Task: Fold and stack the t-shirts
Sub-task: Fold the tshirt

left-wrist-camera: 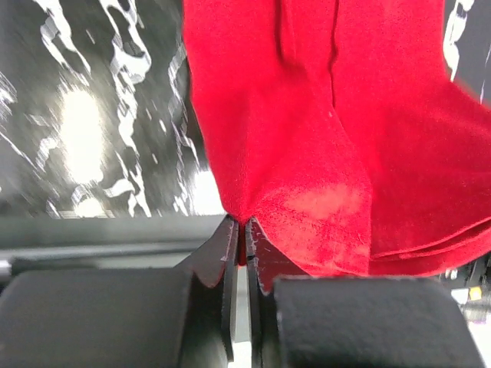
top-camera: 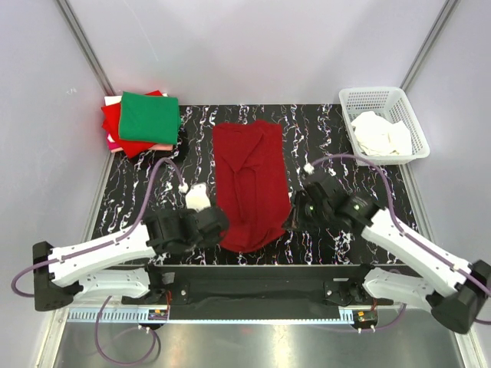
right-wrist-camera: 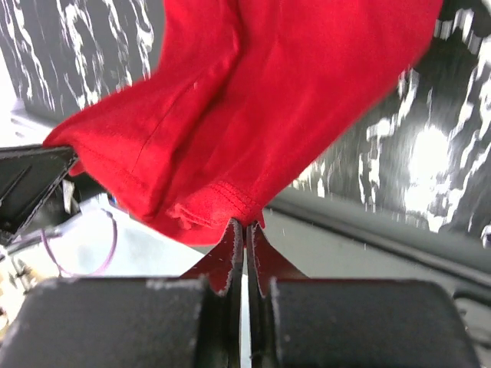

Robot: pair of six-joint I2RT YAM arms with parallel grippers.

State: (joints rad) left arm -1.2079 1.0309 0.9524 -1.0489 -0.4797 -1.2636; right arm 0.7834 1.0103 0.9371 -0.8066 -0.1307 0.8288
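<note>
A dark crimson red t-shirt lies folded lengthwise down the middle of the black marbled table. My left gripper is at the shirt's near left corner. In the left wrist view it is shut on a thin pinch of the red cloth. My right gripper is at the near right corner. In the right wrist view it is shut on the stitched hem, which hangs lifted off the table. A green t-shirt tops a folded stack at the back left, over a bright red one.
A white lattice basket holding white cloth stands at the back right. Grey walls close in three sides. A pink edge peeks from under the folded stack. Purple cables loop over both arms.
</note>
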